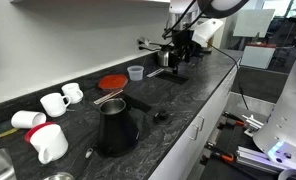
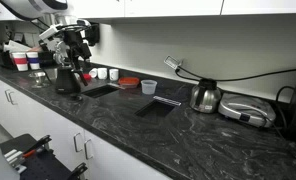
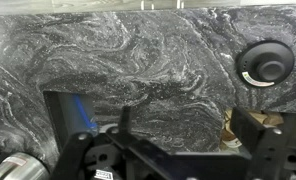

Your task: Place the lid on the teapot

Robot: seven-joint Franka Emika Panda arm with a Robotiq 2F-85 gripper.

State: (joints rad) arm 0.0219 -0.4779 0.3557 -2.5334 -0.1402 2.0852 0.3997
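Observation:
The teapot [image 1: 114, 127] is a tall matte black pot standing on the dark marbled counter, near the front in this exterior view; it also shows as a dark shape in an exterior view [image 2: 66, 81]. The lid [image 3: 265, 62], small, round and black, lies flat on the counter at the upper right of the wrist view and apart from the pot in an exterior view [image 1: 160, 116]. My gripper [image 3: 188, 132] is open and empty, held above the counter with the lid off to one side. It shows in both exterior views [image 1: 178, 55] [image 2: 74, 60].
A flat red disc [image 1: 112, 82], a small pale cup [image 1: 136, 72] and white mugs [image 1: 54, 102] stand along the back of the counter. A dark opening in the counter [image 3: 68, 112] lies under the gripper. A silver kettle [image 2: 204, 96] stands farther along. The counter's front edge [image 1: 203, 125] drops off.

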